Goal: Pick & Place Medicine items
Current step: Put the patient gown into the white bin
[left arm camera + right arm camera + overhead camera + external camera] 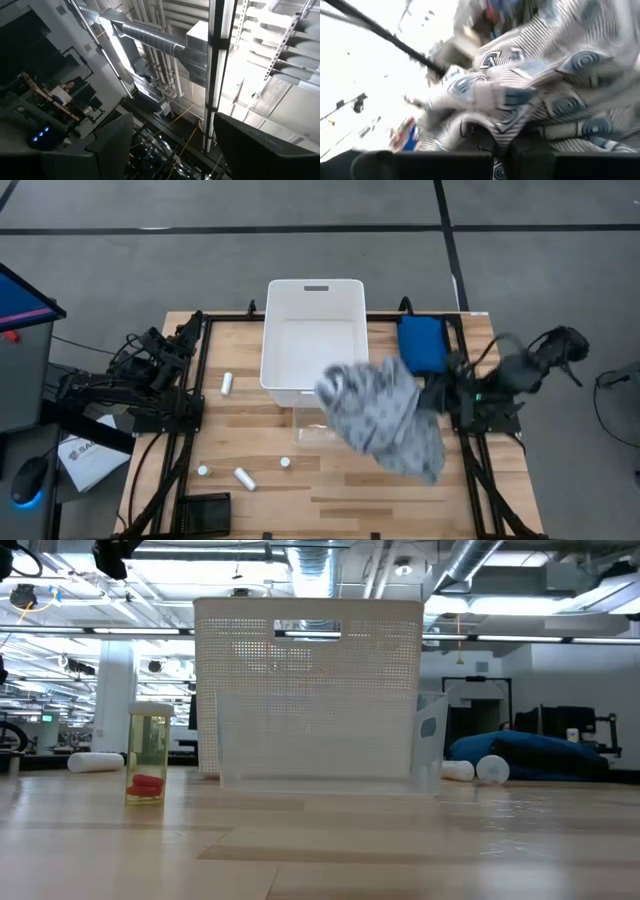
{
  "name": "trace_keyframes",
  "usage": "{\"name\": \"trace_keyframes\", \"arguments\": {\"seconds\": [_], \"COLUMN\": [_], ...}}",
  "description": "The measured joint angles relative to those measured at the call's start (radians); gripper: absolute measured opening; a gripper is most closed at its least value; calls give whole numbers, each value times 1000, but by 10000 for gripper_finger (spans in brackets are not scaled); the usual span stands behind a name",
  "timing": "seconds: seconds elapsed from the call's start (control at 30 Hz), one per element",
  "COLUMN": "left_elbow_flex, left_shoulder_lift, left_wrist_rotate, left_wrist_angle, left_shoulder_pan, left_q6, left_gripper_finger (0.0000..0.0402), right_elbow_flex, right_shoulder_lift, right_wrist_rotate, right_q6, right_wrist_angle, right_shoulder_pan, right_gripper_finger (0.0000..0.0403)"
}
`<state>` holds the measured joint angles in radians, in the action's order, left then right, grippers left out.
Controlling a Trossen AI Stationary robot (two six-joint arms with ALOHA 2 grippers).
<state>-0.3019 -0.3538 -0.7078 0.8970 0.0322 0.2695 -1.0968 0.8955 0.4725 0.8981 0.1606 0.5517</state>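
Right end effector [432,396] grips grey patterned cloth [385,418].

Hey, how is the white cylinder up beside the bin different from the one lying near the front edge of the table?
In the high view, the cylinder beside the white bin lies at, roughly lengthwise front to back; the front cylinder lies slanted. The first lies alone close to the bin's left wall; the second lies between two tiny round bottles and. Both are small, white, and flat on the table, untouched by either gripper.

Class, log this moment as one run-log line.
right gripper: lifting cloth | left gripper: parked, open | bin: empty | medicine items: on table
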Motion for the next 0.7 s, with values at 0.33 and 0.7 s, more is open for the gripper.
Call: {"name": "trace_keyframes", "arguments": {"seconds": [0.33, 0.7], "left_elbow_flex": [0, 0], "left_shoulder_lift": [-2, -2], "left_wrist_rotate": [-2, -2], "left_wrist_angle": [1, 79], "left_shoulder_pan": [0, 0], "left_q6": [0, -2], "left_gripper_finger": [250, 231], "right_elbow_flex": [-102, -336], "right_shoulder_lift": [88, 497], "right_wrist_rotate": [-350, -640], "right_q6": [-349, -348], "right_wrist_angle": [-188, -199], "right_shoulder_pan": [-489, -838], "right_gripper_finger": [1, 0]}}
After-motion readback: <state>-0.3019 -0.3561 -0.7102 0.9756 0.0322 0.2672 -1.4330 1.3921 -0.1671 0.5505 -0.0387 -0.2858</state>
